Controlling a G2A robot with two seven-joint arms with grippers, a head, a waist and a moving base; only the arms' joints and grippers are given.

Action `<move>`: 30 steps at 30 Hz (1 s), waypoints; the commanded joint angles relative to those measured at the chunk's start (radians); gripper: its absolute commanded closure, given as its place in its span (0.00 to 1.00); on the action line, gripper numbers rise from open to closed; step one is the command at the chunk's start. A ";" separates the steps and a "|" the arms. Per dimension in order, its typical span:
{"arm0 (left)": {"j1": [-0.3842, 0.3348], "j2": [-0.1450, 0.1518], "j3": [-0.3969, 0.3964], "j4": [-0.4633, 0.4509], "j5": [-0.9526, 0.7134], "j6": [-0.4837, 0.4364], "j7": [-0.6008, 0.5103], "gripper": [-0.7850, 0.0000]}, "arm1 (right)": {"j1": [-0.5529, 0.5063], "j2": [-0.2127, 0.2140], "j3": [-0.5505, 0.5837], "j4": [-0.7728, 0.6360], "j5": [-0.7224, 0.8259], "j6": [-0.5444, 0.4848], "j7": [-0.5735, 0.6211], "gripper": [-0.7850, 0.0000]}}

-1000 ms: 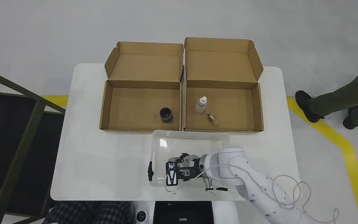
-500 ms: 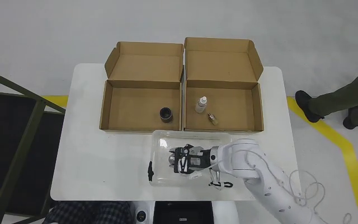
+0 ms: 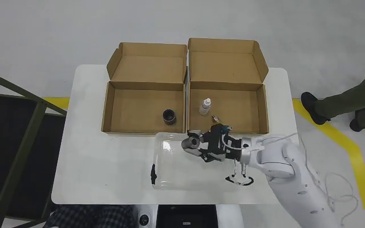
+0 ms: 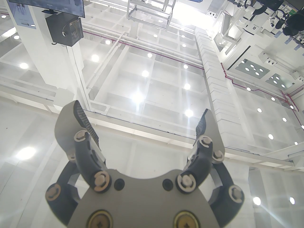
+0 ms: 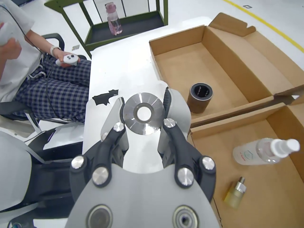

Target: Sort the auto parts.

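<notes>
The right gripper [image 5: 143,97] clamps a shiny round metal disc [image 5: 129,116] over a clear plastic tray [image 3: 165,140]. The left gripper [image 4: 141,110] gapes empty.

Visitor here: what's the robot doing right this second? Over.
Right gripper jaws shut on metal disc, over far edge of clear tray. Left gripper open, empty, aimed at ceiling. Cardboard boxes just ahead, nothing between. Over.

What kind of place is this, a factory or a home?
Probably a factory hall or robot test floor, not a home: a high grid ceiling with many lamps, a yellow line painted on the smooth floor, and a green metal cart beside the white table.
</notes>
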 commanded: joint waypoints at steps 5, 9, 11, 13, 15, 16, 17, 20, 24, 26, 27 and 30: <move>0.000 0.000 0.000 0.000 0.000 0.000 0.000 0.00 | -0.059 0.020 0.128 0.002 0.081 -0.030 -0.049 1.00; 0.000 0.000 0.000 0.000 0.000 0.000 0.000 0.00 | -0.092 0.029 0.186 -0.003 0.120 -0.039 -0.077 1.00; 0.000 0.000 0.000 0.000 0.000 0.000 0.000 0.00 | -0.103 0.032 0.207 -0.010 0.133 -0.039 -0.089 1.00; 0.000 0.000 0.000 0.000 0.000 0.000 0.000 0.00 | -0.111 0.035 0.222 -0.019 0.142 -0.037 -0.098 1.00; 0.000 0.000 0.000 0.000 0.000 0.000 0.000 0.00 | -0.117 0.036 0.231 -0.027 0.149 -0.029 -0.109 1.00; 0.000 0.000 0.000 0.000 0.000 0.000 0.000 0.00 | -0.120 0.037 0.235 -0.031 0.152 -0.024 -0.116 1.00; 0.000 0.000 0.000 0.000 0.000 0.000 0.000 0.00 | -0.123 0.037 0.238 -0.033 0.155 -0.018 -0.125 1.00; 0.000 0.000 0.000 0.000 0.000 0.000 0.000 0.00 | -0.133 0.038 0.244 -0.040 0.158 -0.006 -0.146 1.00; 0.000 0.000 0.000 0.000 0.000 0.000 0.000 0.00 | -0.136 0.040 0.245 -0.045 0.159 -0.001 -0.155 1.00; 0.000 0.000 0.000 0.000 0.000 0.000 0.000 0.00 | -0.136 0.041 0.244 -0.045 0.158 -0.001 -0.160 1.00; 0.000 0.000 0.000 0.000 0.000 0.000 0.000 0.00 | -0.136 0.041 0.243 -0.045 0.158 0.000 -0.161 1.00; 0.000 0.000 0.000 0.000 0.000 0.000 0.000 0.00 | -0.134 0.042 0.238 -0.044 0.156 0.005 -0.164 1.00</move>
